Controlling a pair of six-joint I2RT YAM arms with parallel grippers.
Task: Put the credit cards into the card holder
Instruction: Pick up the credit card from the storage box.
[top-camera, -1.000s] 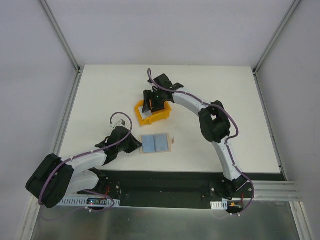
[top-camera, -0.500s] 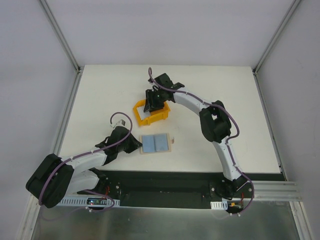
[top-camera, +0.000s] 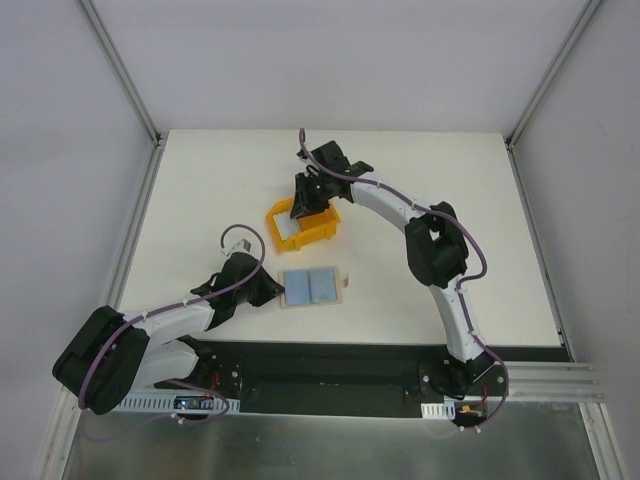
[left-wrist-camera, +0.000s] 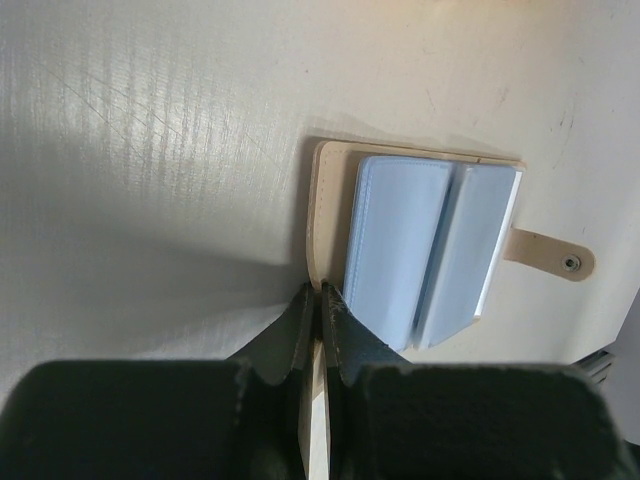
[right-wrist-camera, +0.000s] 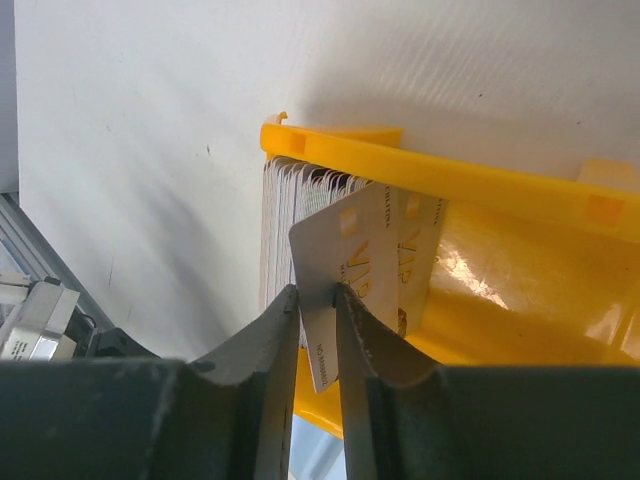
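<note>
Beneath the right gripper (top-camera: 308, 208), top view: yellow bin (top-camera: 322, 238), the fingers reaching down into it. Well apart from that gripper, toward the arm bases: card holder (top-camera: 312, 287), lying open and flat on the table (top-camera: 200, 200), pale blue side up. Just beside the holder's left edge: left gripper (top-camera: 272, 290).

Left wrist view: fingers pressed together, nothing made out between them. The tips sit at the holder's near beige border. Whether they touch or pin it, cannot tell. Ahead of the tips: two pale blue pockets (left-wrist-camera: 400, 235), side by side. Beyond these, to the right: snap tab (left-wrist-camera: 548, 257) with a small round button.

Right wrist view: fingers closing on one credit card (right-wrist-camera: 355, 255), not yet pinched, near its lower corner. The card is tilted and stands partly clear of the row. Behind it and left of the tips: remaining credit cards (right-wrist-camera: 285, 205), standing on edge, packed close against the bin's end wall.

Handling, by judgement:
- Card: light, thin, stiff and glossy, so liable to slip or pivot in a corner pinch. It is better held across one short edge, with the far end left free to enter a pocket.
- Holder: soft and light, apt to slide when a card is pushed in. It wants steadying at its border by the left gripper.
- Pocket mouths: not made out from here.
</note>
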